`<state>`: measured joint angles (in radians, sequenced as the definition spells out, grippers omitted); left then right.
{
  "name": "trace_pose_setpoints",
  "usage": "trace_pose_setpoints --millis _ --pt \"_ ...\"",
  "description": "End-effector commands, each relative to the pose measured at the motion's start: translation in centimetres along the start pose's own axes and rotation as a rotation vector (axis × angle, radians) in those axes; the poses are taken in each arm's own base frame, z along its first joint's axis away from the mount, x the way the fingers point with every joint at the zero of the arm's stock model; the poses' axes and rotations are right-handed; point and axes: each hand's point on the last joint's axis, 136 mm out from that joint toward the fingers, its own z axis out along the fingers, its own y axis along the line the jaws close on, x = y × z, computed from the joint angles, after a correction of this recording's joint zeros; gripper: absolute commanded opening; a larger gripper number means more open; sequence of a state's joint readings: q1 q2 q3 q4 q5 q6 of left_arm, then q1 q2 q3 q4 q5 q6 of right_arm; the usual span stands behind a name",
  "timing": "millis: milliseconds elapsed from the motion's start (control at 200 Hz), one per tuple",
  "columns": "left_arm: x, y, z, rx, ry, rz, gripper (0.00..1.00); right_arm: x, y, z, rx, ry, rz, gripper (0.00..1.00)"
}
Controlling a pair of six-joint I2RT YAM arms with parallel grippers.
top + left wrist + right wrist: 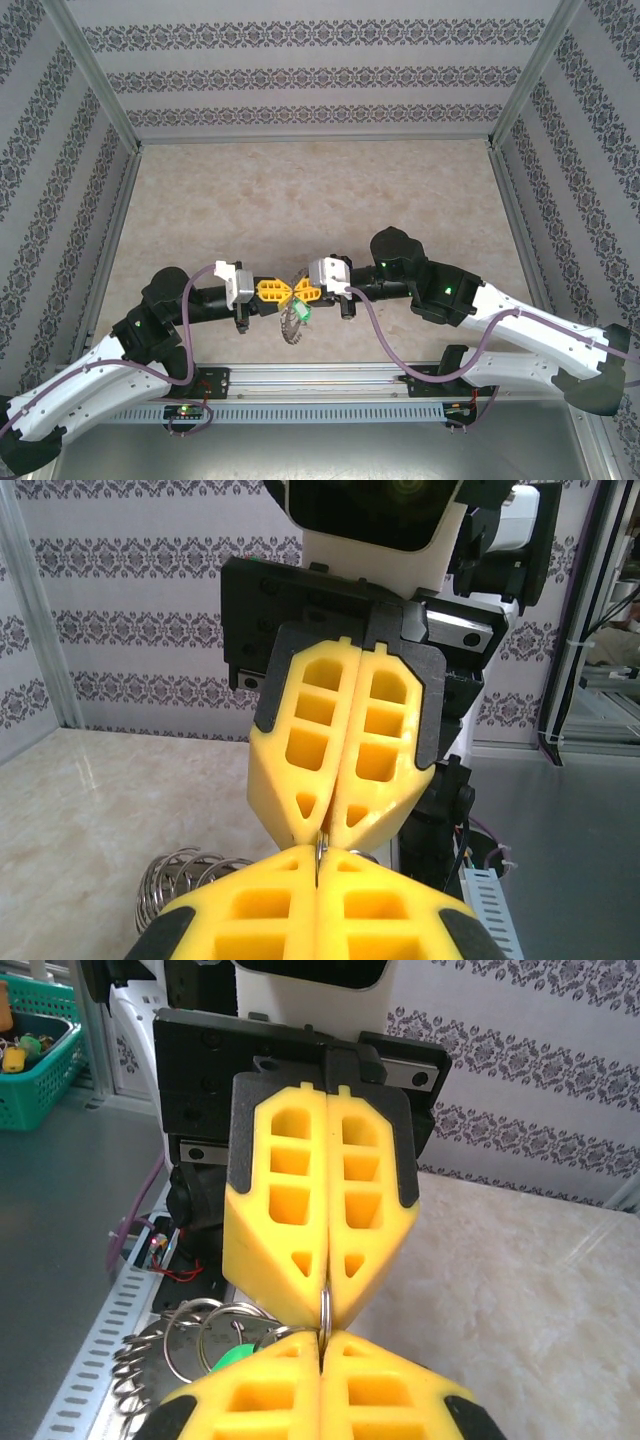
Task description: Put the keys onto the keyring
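Inside patterned walls (320, 80), over the beige table (300, 190), the left gripper (281, 291) and right gripper (303, 290) are set tip to tip, both pairs of fingers pressed together on one thin metal ring (325, 1308), with keyring (289, 329) and green-tagged key (303, 315) hung beneath.

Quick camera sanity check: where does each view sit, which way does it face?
Top external: above and behind the bases, looking down at the table; both arms, left pincer and right pincer tip to tip.
Left wrist: on the left arm, looking along its own yellow fingers at the right pincer.
Right wrist: mirrored, own fingers low, facing the left pincer.
Shared: both wrist views show the keyring pinched where the shut tips meet.
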<state>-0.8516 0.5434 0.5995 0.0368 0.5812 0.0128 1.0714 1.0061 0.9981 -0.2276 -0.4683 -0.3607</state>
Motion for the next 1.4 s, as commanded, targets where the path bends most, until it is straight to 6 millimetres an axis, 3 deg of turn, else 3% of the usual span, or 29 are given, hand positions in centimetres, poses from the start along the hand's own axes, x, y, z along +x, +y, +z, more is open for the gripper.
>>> trace_pose_setpoints --millis 0,80,225,340,515,615,789,954,1089,1289,1394 --pt "-2.9 -0.8 -0.5 0.026 -0.101 0.038 0.00 0.0 -0.3 0.3 0.017 0.000 -0.012 0.00" --pt "-2.0 0.2 -0.7 -0.044 -0.024 0.048 0.00 0.6 -0.8 0.2 0.046 0.053 -0.024 0.00" --pt "0.3 1.7 -0.8 -0.114 0.191 0.069 0.14 1.1 -1.3 0.2 0.049 0.144 -0.043 0.00" --pt "1.4 2.2 -0.8 -0.122 0.297 0.075 0.15 1.2 -1.5 0.4 0.039 0.192 -0.055 0.00" --pt "1.9 2.6 -0.7 -0.134 0.350 0.082 0.10 1.3 -1.4 0.9 0.024 0.235 -0.074 0.00" --pt "2.1 2.9 -0.6 -0.149 0.358 0.080 0.00 1.5 -1.2 1.1 0.027 0.267 -0.096 0.00" --pt "0.8 2.2 -0.4 -0.126 0.235 0.062 0.00 0.8 -0.7 0.7 0.025 0.220 -0.093 0.00" --pt "-2.3 0.5 -0.5 -0.053 0.001 0.068 0.00 0.1 -0.2 0.4 0.019 0.120 -0.042 0.17" --pt "-3.5 -0.3 -0.3 0.000 -0.111 0.064 0.00 -0.4 0.3 0.4 -0.003 0.056 -0.004 0.19" --pt "-3.6 -0.9 0.1 0.049 -0.138 0.054 0.00 -0.6 -0.1 0.3 0.013 0.041 0.004 0.11" --pt "-3.5 -0.9 0.1 0.045 -0.133 0.052 0.00 -0.5 -0.3 0.3 0.022 0.046 0.006 0.00"
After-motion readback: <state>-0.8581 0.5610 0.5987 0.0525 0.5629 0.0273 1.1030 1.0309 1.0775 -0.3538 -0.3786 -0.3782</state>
